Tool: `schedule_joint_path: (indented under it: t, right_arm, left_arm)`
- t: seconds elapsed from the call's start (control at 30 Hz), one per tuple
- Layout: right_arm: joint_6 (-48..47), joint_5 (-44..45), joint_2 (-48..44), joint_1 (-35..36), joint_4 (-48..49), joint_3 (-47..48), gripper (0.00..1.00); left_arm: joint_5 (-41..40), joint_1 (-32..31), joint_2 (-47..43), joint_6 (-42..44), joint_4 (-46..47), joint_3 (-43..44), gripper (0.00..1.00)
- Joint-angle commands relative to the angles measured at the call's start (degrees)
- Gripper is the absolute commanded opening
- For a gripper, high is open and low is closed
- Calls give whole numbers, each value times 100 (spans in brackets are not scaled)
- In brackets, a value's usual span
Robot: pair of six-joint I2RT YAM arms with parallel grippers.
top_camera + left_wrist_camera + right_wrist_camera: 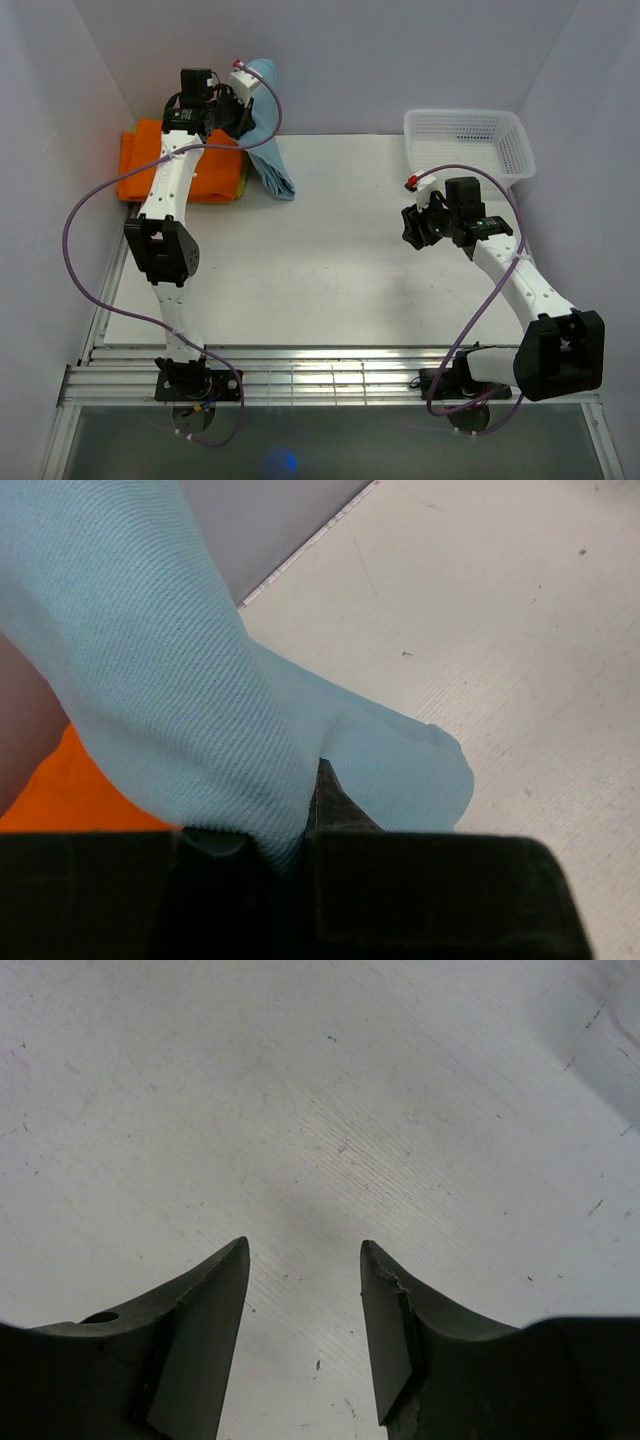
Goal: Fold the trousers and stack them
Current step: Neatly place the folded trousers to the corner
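While it hangs from the left gripper (300, 825) at the far-left corner of the bench (330, 260), the item is entered as follows.

**Item:** trousers (268, 150), light sky-blue and plain. A fine diagonal weave shows in the left wrist view.

**Location:** left end of the bench's far edge. The upper part is lifted off the surface and bunched at the gripper. The lower end trails down onto the bench top just beside the orange folded garment (165, 170); whether the two touch cannot be told.

**Holder:** left gripper, jaws closed on a gathered fold of the cloth, which drapes over the fingers.

**Other effector:** right gripper (305, 1255), jaws spread with nothing between them. It hovers over bare bench toward the right edge, near the white mesh basket (465, 140) in the far-right corner.

**Handling (judged):**
- Light, thin and limp, so it will sag and crease wherever it is unsupported.
- The weave should grip the pads well enough that a firm pinch is unlikely to slip.
- Not fragile.
- Held at one point it stays bunched, and waistband and legs cannot be told apart.

**Where to hold (judged):** two well-apart points along one edge, waistband or hems, one per gripper, so the cloth spreads flat. The end trailing on the bench is the free part open to the right gripper.
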Motion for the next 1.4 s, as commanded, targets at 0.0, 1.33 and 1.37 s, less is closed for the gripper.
schedule_joint_path:
  t: [0.0, 1.33, 1.37]
  right_arm:
    - [-51, -61, -81, -32, 13, 122, 54]
    - [-51, -219, 367, -32, -83, 324, 53]
    - [-43, -219, 402, -32, -83, 333, 53]
  left_arm:
    - [495, 74, -551, 543, 389, 869, 0]
    - [-814, 3406, 978, -2094, 2551, -359, 0]
    - [-911, 3406, 1022, -2076, 2542, -412, 0]
